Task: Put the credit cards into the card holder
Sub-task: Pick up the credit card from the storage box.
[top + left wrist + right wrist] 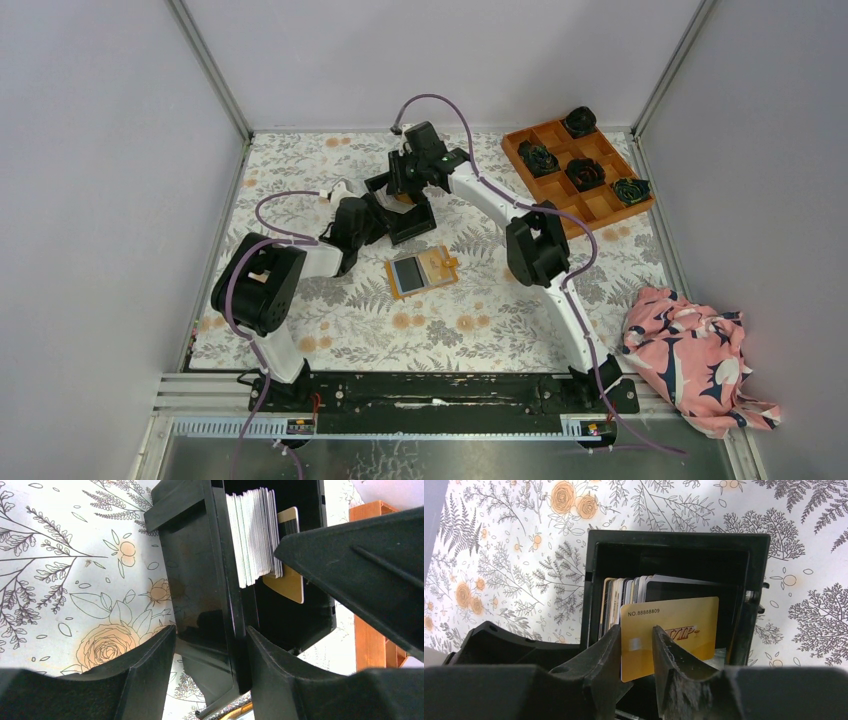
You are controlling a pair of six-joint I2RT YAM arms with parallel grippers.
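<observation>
- Floral tablecloth (pixel 340 320) under the black bin (pixel 674 542) — left gripper (pixel 212 635) pinches its wall.
- Right gripper (pixel 636 632) stands spread around the gold card (pixel 684 615); closing off-centre could drag neighbouring cards (pixel 624 587) out.

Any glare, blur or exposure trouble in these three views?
Top external: even light, sharp, soft shadows. Left wrist: glossy black bin wall mirrors an orange sheen; upper right corner washed out. Right wrist: gold card sharp, number readable, small glare patch; close foreground soft.
</observation>
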